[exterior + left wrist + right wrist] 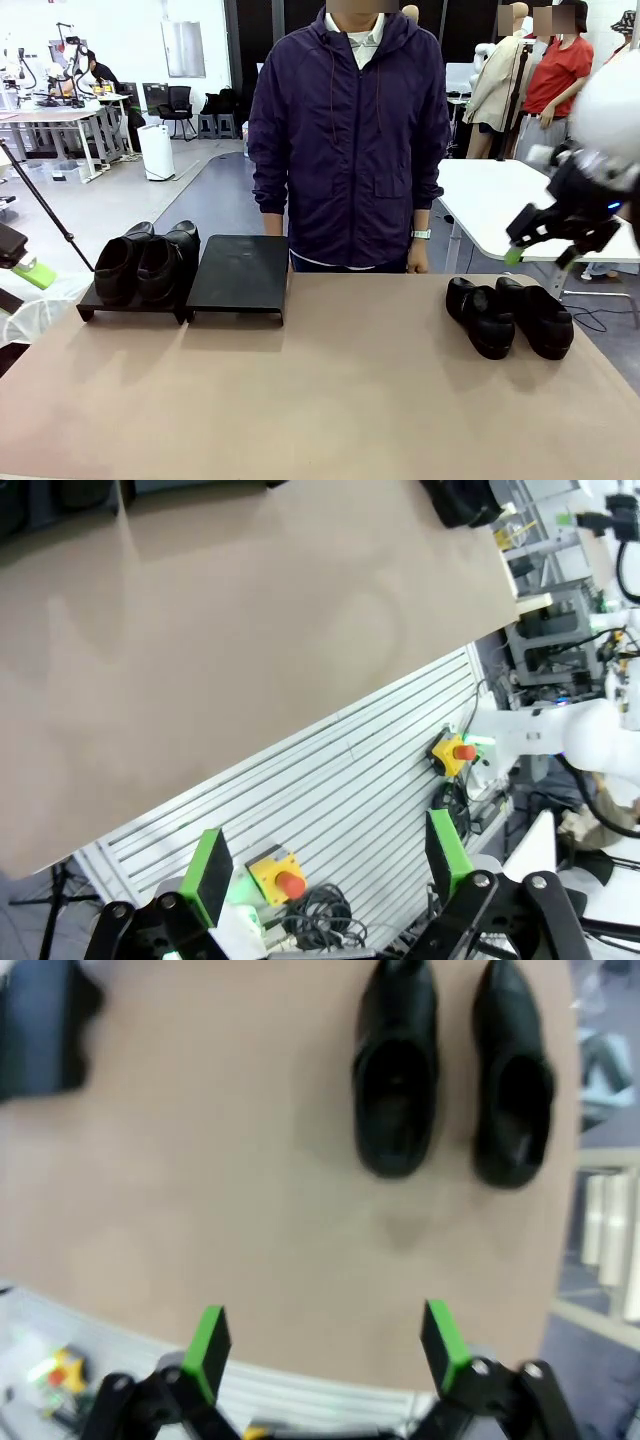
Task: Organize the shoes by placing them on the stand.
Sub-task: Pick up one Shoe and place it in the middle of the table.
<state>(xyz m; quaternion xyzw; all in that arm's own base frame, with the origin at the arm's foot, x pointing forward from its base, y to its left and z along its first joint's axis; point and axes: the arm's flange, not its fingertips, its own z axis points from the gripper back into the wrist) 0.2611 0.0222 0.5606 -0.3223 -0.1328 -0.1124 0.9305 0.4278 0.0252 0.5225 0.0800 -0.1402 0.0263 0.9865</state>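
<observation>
Sorting glossy black dress shoes (145,265) onto a low black sloped stand (238,272).
Left gripper (328,865), wide and empty, hangs off-table; two shoes fill the stand's left half, right half free. Tan tabletop (350,400) lies bare between. The loose pair (510,315) sits near the right edge by the wide, empty right gripper (325,1340): a skewed pinch could push one off.

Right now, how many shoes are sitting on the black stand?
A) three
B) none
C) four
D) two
D: one pair of shoes sits on the left half of the stand, while the other pair lies on the table at the robot's right.
</observation>
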